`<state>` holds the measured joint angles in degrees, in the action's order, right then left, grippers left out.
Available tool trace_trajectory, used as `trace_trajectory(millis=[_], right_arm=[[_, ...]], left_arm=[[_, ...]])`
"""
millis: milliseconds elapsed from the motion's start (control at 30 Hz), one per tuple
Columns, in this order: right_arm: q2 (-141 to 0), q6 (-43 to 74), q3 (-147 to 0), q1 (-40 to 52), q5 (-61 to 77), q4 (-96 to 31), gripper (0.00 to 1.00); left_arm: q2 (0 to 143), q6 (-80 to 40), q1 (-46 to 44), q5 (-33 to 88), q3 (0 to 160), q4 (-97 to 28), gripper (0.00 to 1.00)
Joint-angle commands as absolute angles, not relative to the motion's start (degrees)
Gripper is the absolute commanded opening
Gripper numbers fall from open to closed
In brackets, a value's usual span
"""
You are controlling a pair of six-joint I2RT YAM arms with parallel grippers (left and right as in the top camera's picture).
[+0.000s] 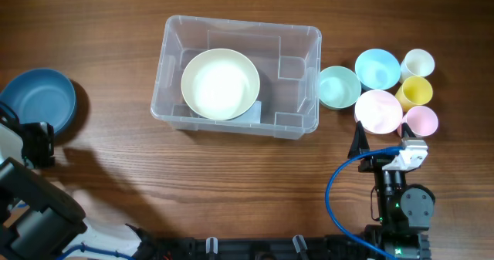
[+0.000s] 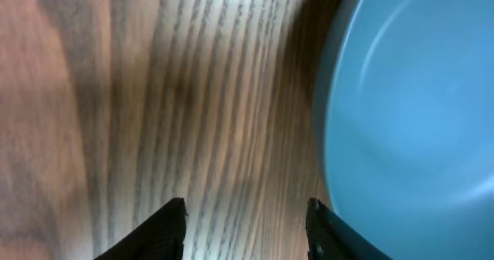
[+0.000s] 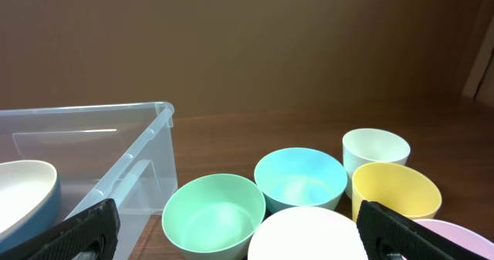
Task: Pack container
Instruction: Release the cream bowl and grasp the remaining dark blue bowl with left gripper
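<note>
Blue bowl just beside left claw, jaws half-spread over bare bench, rim not between them; nudge toward bowl to straddle rim before closing. Right claw wide, empty. Clear container mid-bench, cream bowl inside.

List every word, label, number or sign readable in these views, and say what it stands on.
None can be read.
The container shows only a pale patch on its base beside the cream bowl, mostly covered and too blurred to read.
The pastel bowls and cups to its right show no print.
</note>
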<state>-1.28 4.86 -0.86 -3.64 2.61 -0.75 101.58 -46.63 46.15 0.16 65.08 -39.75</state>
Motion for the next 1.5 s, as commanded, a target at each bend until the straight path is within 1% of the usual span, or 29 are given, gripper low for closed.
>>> trace_trajectory(millis=[0, 67, 233, 367, 500, 633, 800, 1033, 1133, 1200, 1333, 1400, 1433, 1467], right_arm=[[-1.34, 4.67, -0.62, -3.88, 3.51, -0.45, 1.00], [-1.34, 4.64, -0.62, -3.88, 3.51, -0.45, 1.00], [-1.34, 4.67, -0.62, -3.88, 3.51, -0.45, 1.00], [-1.34, 4.67, -0.62, -3.88, 3.51, -0.45, 1.00], [-1.34, 4.64, -0.62, -3.88, 3.51, -0.45, 1.00], [-1.34, 4.67, -0.62, -3.88, 3.51, -0.43, 1.00], [-1.34, 4.64, -0.62, -3.88, 3.51, -0.43, 1.00], [-1.34, 4.64, -0.62, -3.88, 3.51, -0.45, 1.00], [-1.34, 4.67, -0.62, -3.88, 3.51, -0.45, 1.00], [-1.34, 4.64, -0.62, -3.88, 3.51, -0.45, 1.00], [-1.34, 4.67, -0.62, -3.88, 3.51, -0.45, 1.00], [-1.34, 4.64, -0.62, -3.88, 3.51, -0.45, 1.00], [-1.34, 4.64, -0.62, -3.88, 3.51, -0.45, 1.00], [-1.34, 4.67, -0.62, -3.88, 3.51, -0.45, 1.00]], left_arm=[[101.95, -46.74, 46.44, 1.08, 64.77, -37.65, 0.50], [102.02, -46.74, 46.35, 1.80, 64.77, -36.80, 0.50], [102.02, -46.74, 46.35, 7.31, 64.77, -37.32, 0.43], [102.02, -46.68, 46.35, 7.86, 64.77, -36.45, 0.44], [102.02, -43.70, 46.35, 7.62, 64.77, -35.44, 0.42], [102.02, -43.70, 46.35, 7.38, 64.77, -34.65, 0.43], [102.28, -43.79, 46.35, 4.86, 64.75, -33.01, 0.43], [106.15, -44.21, 46.35, 5.08, 64.77, -30.74, 0.43], [106.06, -44.21, 46.41, 5.13, 64.93, -29.36, 0.33], [106.06, -44.18, 46.41, 5.45, 64.93, -29.41, 0.18], [106.04, -44.16, 46.41, 5.56, 64.93, -29.54, 0.13], [106.04, -44.12, 46.41, 5.54, 64.93, -29.58, 0.08], [106.04, -44.12, 46.41, 5.54, 64.93, -29.74, 0.04], [106.04, -44.12, 46.39, 5.56, 64.93, -29.85, 0.04]])
